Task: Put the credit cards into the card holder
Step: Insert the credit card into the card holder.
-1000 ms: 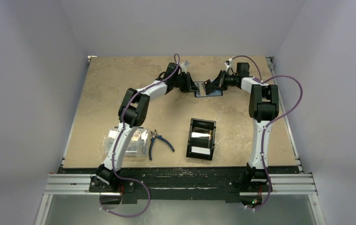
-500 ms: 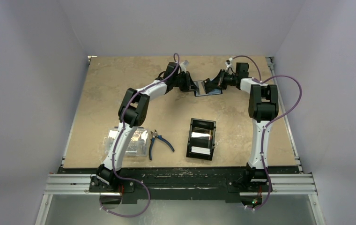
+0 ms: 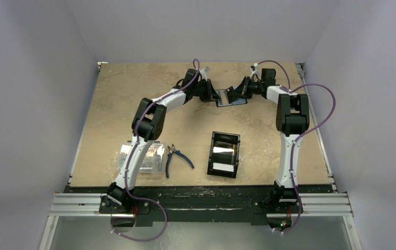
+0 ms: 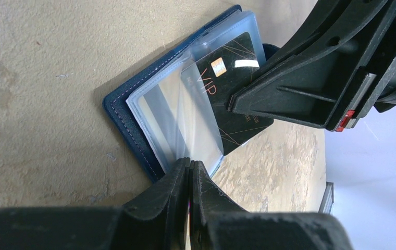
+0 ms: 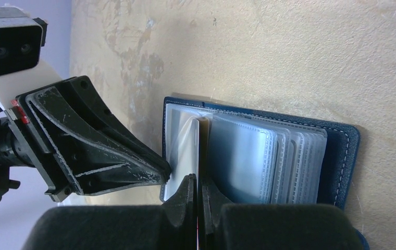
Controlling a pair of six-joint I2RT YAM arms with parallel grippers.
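The navy card holder [image 3: 239,102] lies open at the far middle of the table, its clear sleeves fanned out [image 5: 269,161]. My left gripper [image 4: 189,162] is shut on the edge of one clear sleeve [image 4: 196,120] and lifts it off the card holder [image 4: 128,112]. My right gripper [image 5: 198,179] is shut on a black credit card [image 4: 237,57] marked VIP, which shows edge-on [image 5: 203,148] in the right wrist view. The card's end lies partly under the lifted sleeve. From above the two grippers, left [image 3: 215,96] and right [image 3: 231,94], meet over the holder. More white credit cards [image 3: 223,167] lie in the black tray.
A black open tray [image 3: 212,151] stands at the near middle of the table. Blue-handled pliers [image 3: 177,158] lie to its left, and a clear plastic box [image 3: 144,159] sits beside the left arm.
The right gripper has crept slightly toward the left gripper with the black card. The left gripper keeps its hold on the sleeve in the same place.
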